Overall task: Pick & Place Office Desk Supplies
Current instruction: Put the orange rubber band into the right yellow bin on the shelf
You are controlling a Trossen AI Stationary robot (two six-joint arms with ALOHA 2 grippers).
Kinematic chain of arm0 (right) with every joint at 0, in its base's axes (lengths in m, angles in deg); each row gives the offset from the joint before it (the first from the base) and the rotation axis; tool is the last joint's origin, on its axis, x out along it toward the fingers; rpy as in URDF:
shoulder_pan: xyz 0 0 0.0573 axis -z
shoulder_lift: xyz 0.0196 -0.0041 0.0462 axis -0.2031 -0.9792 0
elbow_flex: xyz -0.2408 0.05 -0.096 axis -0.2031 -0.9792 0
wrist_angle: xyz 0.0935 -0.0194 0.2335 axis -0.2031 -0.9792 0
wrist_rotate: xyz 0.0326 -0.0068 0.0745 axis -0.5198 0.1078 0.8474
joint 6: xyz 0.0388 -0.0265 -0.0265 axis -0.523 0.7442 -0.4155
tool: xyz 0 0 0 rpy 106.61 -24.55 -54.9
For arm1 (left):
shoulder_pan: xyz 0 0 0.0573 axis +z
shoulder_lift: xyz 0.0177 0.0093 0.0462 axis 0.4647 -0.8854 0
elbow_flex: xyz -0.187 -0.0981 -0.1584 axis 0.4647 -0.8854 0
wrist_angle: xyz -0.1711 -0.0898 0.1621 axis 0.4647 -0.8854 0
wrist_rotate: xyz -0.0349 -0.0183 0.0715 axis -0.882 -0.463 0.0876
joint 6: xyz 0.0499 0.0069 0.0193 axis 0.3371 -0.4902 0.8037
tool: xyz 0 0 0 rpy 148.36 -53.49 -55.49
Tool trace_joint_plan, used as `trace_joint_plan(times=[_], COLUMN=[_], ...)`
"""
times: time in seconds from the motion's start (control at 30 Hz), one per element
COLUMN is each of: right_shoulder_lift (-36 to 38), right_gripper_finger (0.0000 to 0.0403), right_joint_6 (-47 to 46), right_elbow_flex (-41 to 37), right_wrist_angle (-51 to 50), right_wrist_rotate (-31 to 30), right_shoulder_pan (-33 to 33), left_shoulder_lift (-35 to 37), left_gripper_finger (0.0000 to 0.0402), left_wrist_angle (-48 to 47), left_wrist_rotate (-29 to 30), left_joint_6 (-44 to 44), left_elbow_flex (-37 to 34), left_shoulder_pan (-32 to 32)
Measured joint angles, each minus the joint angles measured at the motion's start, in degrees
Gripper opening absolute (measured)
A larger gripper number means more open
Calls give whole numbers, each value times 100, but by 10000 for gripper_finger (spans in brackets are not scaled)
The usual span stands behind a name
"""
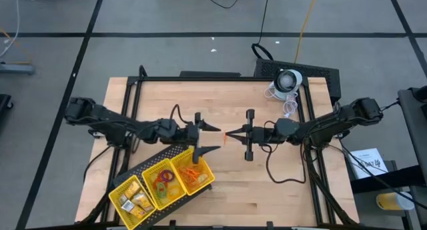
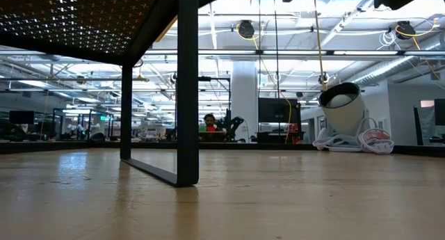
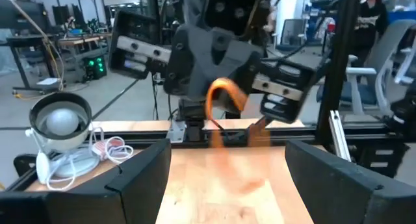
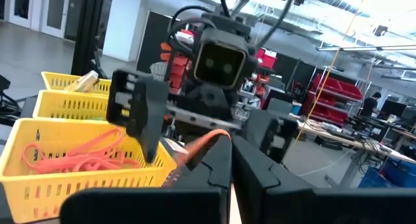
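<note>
Rubber band point(image 1: 227, 135) pinched in shut right tool point(image 1: 230, 133) beside tray point(image 1: 162, 184); spread left tool point(image 1: 212, 138) should close squarely on its loop.

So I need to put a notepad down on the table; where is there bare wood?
Bare wood lies along the near edge right of the yellow tray, and at the far left by the frame. Crowded: the centre, where the left gripper and right gripper meet, and the lamp corner.
</note>
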Motion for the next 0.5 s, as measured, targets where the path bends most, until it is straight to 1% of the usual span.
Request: trace_joint_plan(times=[0.3, 0.43, 0.5], right_shoulder_lift=[1, 1, 1], right_gripper_finger=[0, 0, 0], right_joint_6=[44, 44, 44], right_elbow_flex=[2, 2, 2], right_wrist_angle=[43, 28, 43], right_wrist_rotate=[2, 2, 2], right_shoulder_pan=[0, 0, 0], left_shoulder_lift=[-518, -552, -543], left_gripper_finger=[312, 312, 312], left_wrist_angle=[838, 924, 976], left_wrist_rotate=[-14, -415, -504], left_joint_6=[-335, -377, -392], left_elbow_flex=[0, 0, 0], left_shoulder_pan=[223, 272, 275])
